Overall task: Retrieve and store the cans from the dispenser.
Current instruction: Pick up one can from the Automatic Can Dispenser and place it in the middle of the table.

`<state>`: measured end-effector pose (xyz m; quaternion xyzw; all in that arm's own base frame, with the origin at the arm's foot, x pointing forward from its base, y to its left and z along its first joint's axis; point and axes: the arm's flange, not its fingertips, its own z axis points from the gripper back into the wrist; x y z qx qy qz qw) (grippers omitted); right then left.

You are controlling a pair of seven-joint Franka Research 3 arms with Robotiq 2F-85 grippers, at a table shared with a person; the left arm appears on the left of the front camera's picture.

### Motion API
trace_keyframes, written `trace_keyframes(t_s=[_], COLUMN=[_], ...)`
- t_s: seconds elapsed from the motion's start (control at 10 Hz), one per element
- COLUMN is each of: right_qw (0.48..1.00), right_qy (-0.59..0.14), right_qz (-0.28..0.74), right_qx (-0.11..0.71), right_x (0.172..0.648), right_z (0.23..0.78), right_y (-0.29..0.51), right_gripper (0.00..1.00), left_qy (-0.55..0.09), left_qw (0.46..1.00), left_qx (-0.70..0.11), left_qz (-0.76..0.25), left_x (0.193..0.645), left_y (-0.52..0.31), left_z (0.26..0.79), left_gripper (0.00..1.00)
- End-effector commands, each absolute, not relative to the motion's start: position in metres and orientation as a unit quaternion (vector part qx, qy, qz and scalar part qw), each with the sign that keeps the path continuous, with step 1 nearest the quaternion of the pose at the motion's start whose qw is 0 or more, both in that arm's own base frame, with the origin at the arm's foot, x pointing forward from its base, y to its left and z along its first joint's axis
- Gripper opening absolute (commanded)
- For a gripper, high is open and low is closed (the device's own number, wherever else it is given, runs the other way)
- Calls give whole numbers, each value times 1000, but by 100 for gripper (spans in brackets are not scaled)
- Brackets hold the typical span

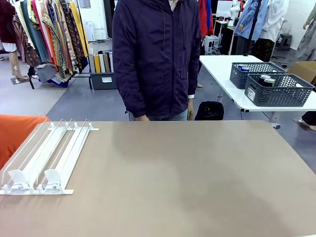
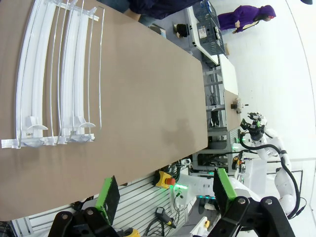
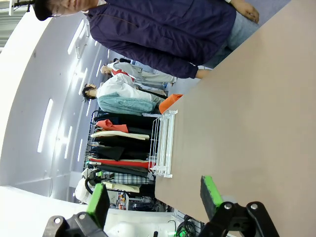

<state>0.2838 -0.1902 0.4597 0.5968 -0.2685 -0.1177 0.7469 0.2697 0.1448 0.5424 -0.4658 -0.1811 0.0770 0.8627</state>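
Sitting at the bench's (image 1: 197, 177) left edge, toward the far-left corner: the dispenser (image 1: 47, 158), lanes running from its near edge toward the far side, white pushers at its near end, no cans in the lanes. Orange fabric (image 1: 17, 133) just left of it, off the bench edge. Person in a dark jacket (image 1: 155, 54) stands at the far edge, mid-bench. Right of the bench, on a separate white table (image 1: 232, 81): two grey mesh baskets (image 1: 276, 89), can tops visible in the nearer one. Left tool (image 2: 165, 190) wide, holding nothing, hanging off the near edge. Right tool (image 3: 155, 195) wide, holding nothing.
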Motion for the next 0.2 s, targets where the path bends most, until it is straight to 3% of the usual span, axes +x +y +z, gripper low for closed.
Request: trace_keyframes(t_s=[0.0,0.1], right_qw=[741,741], right_qy=[-274,-274], right_qz=[-117,-117], right_qx=[601,601], right_x=[284,284], right_z=[463,463], right_y=[-189,-189], right_gripper=[100,100], left_qy=[-185,-185], left_qw=[859,859], left_qx=[-472,-472], left_qz=[73,73], left_x=[270,270], left_y=[143,143], left_z=[543,543], left_gripper=[100,100])
